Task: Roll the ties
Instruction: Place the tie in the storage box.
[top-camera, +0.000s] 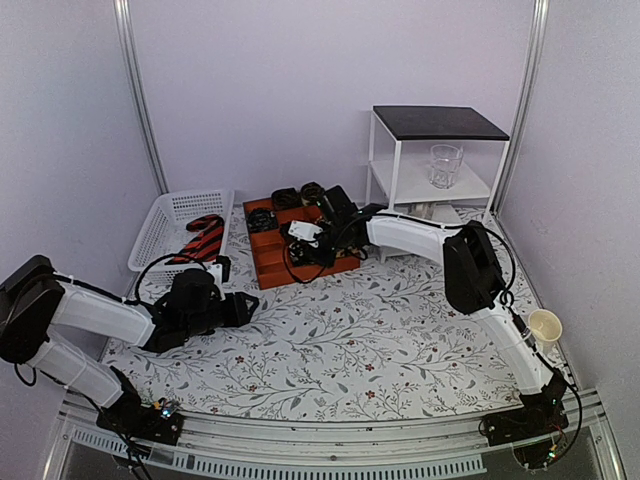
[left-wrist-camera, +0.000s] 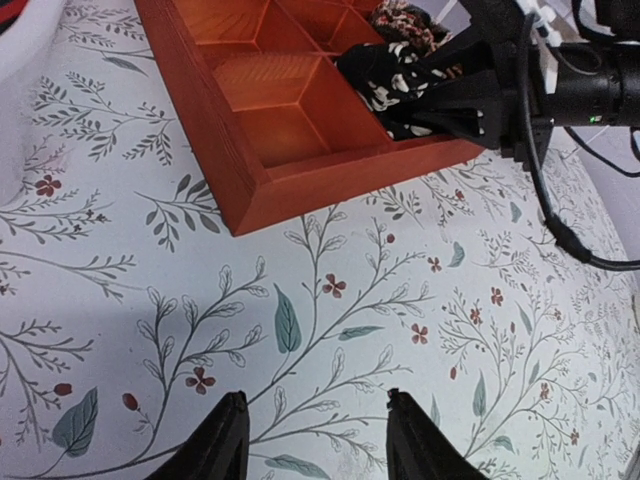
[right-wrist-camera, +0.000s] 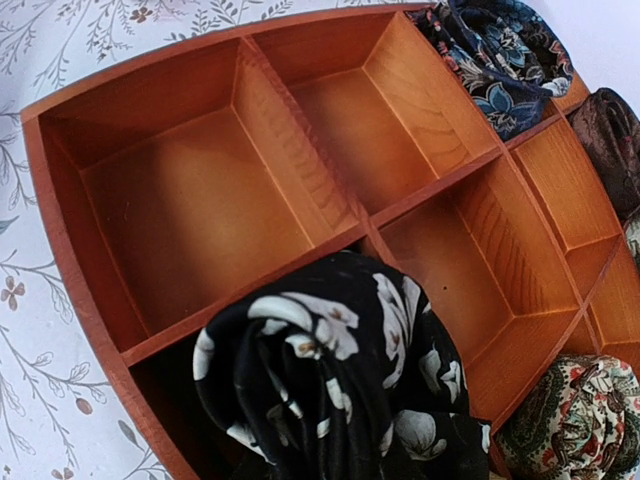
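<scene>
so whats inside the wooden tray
Rolled ties in the tray: a blue floral one, a dark brown one, a paisley one. The right hand holds a black white-flowered tie at one compartment, hiding its floor. The rest seen are empty.

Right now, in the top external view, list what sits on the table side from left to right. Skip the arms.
white basket → wooden tray → white shelf → paper cup
</scene>
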